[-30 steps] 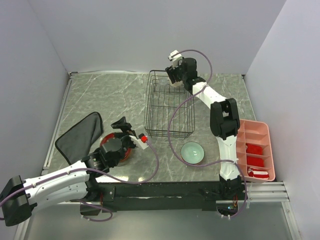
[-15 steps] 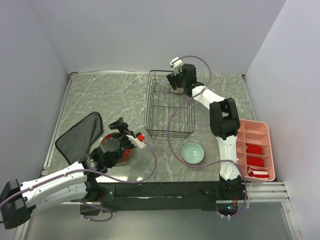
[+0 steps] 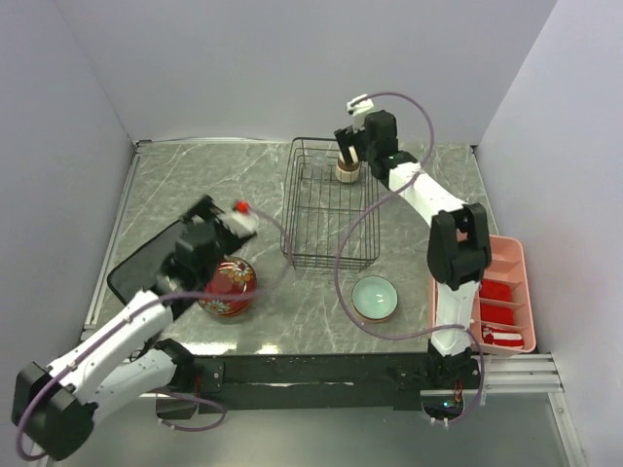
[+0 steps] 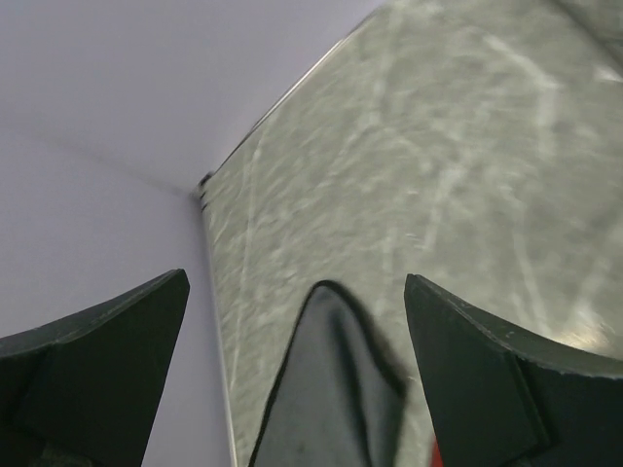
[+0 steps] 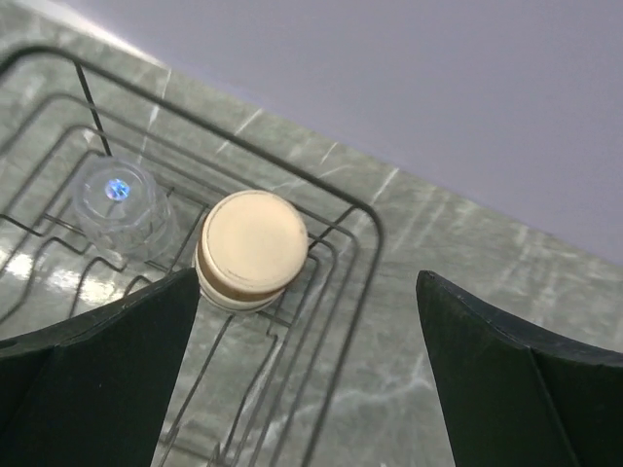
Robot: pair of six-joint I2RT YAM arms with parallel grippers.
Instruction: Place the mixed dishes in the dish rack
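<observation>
Marble table (image 3: 195, 185); tan cup (image 3: 347, 172) base-up in black wire rack (image 3: 289, 209) corner.

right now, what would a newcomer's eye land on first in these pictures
The glossy red floral bowl stands out most, at the front left of the grey marbled table, beside the black cloth. Next comes the rectangular black wire dish rack mid-table, with a small tan cup in its far right corner below the open right gripper. A pale mint-green bowl sits upright just in front of the rack.
</observation>
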